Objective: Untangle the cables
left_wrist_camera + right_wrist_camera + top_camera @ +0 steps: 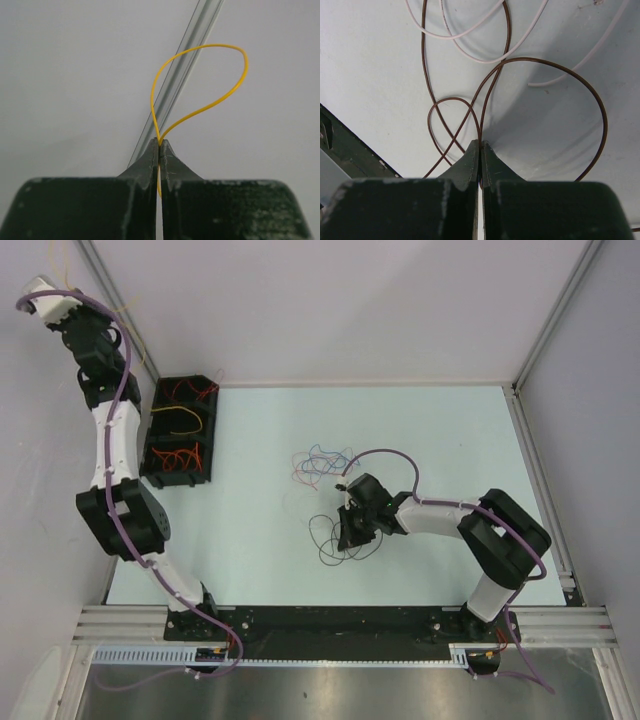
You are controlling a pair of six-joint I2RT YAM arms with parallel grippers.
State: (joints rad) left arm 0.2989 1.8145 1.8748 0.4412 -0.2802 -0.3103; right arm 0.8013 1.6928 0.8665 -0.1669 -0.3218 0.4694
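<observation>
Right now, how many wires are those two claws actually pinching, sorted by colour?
yellow wire: 1, folded in a loop, pinched in the left gripper
dark brown wire: 1, as far as can be seen, pinched in the right gripper
Total: 2

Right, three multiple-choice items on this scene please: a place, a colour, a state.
1. The black tray sits at the table's: A left; B centre; C right.
2. The left gripper pinches a wire coloured: A red; B yellow; C blue.
3. The right gripper is: A open; B shut, empty; C shut on a brown wire.
1A: top view shows it at the left edge. 2B: a yellow wire loops from its tips. 3C: the brown wire is clamped between closed jaws.
</observation>
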